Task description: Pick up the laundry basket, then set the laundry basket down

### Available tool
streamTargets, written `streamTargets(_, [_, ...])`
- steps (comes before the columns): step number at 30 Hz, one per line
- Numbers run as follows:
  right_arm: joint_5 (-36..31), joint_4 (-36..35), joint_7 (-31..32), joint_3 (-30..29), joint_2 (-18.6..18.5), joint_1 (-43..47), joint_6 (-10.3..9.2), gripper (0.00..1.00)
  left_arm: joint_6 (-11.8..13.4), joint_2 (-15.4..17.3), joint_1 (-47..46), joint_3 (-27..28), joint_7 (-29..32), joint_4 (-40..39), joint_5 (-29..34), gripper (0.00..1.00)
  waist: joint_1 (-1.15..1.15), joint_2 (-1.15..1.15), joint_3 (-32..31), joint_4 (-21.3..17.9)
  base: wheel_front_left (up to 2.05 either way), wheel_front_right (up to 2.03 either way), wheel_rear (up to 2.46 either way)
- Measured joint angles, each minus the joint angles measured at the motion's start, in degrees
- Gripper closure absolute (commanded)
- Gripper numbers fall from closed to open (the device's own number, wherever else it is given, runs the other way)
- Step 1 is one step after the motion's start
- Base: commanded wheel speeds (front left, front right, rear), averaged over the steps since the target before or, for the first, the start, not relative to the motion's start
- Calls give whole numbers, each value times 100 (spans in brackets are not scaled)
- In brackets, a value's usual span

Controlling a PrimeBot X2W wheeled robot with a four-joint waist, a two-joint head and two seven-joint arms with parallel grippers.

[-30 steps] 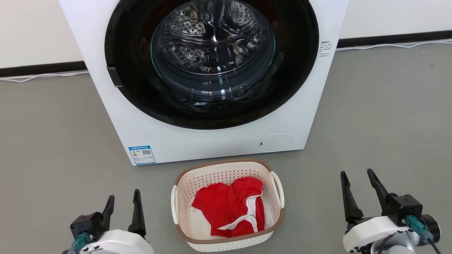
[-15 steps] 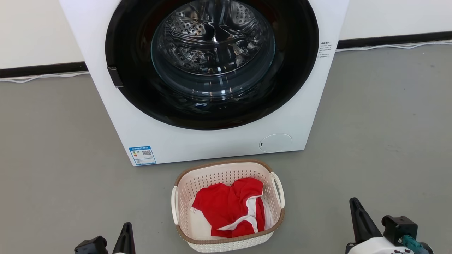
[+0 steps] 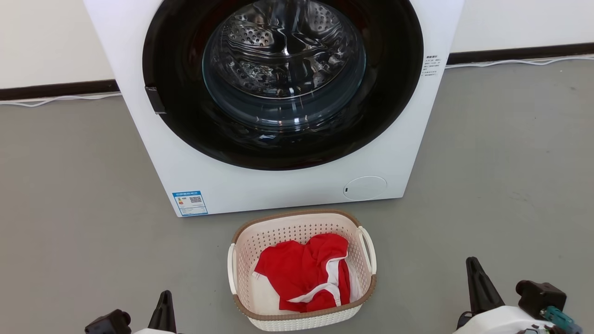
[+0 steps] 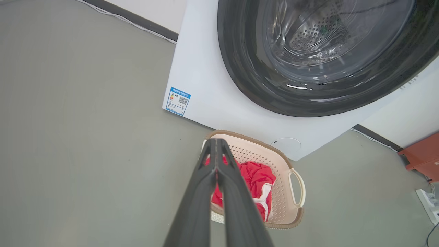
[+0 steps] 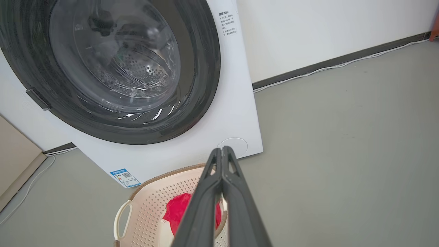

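— Claws first: your left claw (image 4: pixel 215 143) has its two fingers pressed together with nothing between them, and your right claw (image 5: pixel 222 151) is the same. They sit at the near edge, one left and one right of the laundry basket (image 3: pixel 297 214), neither touching it.

— So where am I on the task?

— The basket stands upright on the grey floor (image 3: pixel 69 208), just near of the washing machine (image 3: pixel 278 190), both white loop handles free. That fits either end of the job: a basket waiting to be lifted, or one lifted and set down. You can't settle which from this.

— What's inside?

— A crumpled red garment (image 3: pixel 301 273) with white trim, covering most of the bottom. The pale patch at its near left may be a second cloth or bare basket; it is too unclear to call. No clothes show through the machine's round glass door, just steel drum.
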Motion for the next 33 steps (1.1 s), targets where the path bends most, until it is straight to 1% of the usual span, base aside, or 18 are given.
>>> streamTargets(6, [437, -47, 82, -7, 0, 0, -1, 100, -11, 1, -9, 20, 91, -62, -355, 100, 0, 0, 0, 22, 0, 0, 0])
streamTargets(14, [1013, -108, 222, -19, 0, -2, -1, 100, -100, 4, -17, 51, 242, -131, -820, 100, 0, 0, 0, 51, 0, 0, 0])
streamTargets(20, [1448, -171, 308, -29, 0, -4, -1, 100, -107, 7, -21, 82, 343, -180, -1174, 100, 0, 0, 0, 73, 0, 0, 0])
streamTargets(22, [1597, -194, 354, -32, 0, -10, -1, 100, -152, 9, -22, 92, 367, -200, -1272, 100, -1, 0, 0, 80, 0, 0, 0])
streamTargets(33, [2385, -278, 517, -57, -1, -23, -1, 100, -204, 15, -63, 124, 554, -298, -1923, 100, -1, 0, -1, 120, 0, 0, 0])
